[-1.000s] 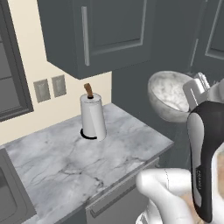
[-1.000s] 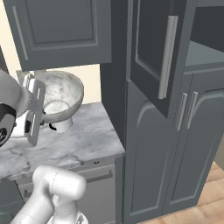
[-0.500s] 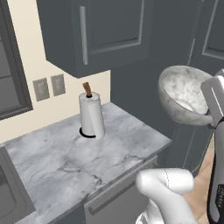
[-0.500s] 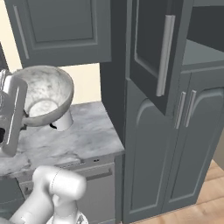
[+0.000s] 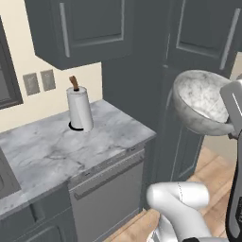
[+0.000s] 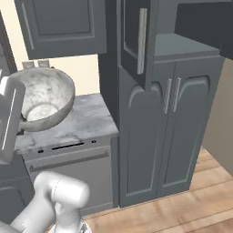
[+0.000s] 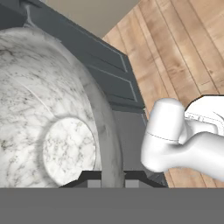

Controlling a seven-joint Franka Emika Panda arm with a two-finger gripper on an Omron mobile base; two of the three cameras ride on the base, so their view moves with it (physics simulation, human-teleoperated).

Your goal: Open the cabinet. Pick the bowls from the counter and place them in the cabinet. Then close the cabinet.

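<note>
My gripper (image 7: 106, 181) is shut on the rim of the white-grey marbled bowl (image 7: 48, 118), which it holds tilted in the air. In the left base view the bowl (image 5: 203, 101) hangs off the counter's (image 5: 56, 146) right end, in front of the tall dark grey unit. In the right base view the bowl (image 6: 43, 98) is at the left, above the counter (image 6: 86, 120). The cabinet (image 6: 182, 45) has its left door (image 6: 136, 41) swung open, and its grey shelf shows bare.
A white paper-towel roll (image 5: 79, 109) stands at the back of the counter under a grey wall cabinet (image 5: 80, 28). Arched lower doors (image 6: 168, 132) sit below the open compartment. A grey appliance front (image 5: 108, 189) is under the counter. Wooden floor (image 6: 182, 209) lies in front.
Both base views have shifted, so the base has moved. The bowl stays in my grip and has swung off the counter toward the tall unit.
</note>
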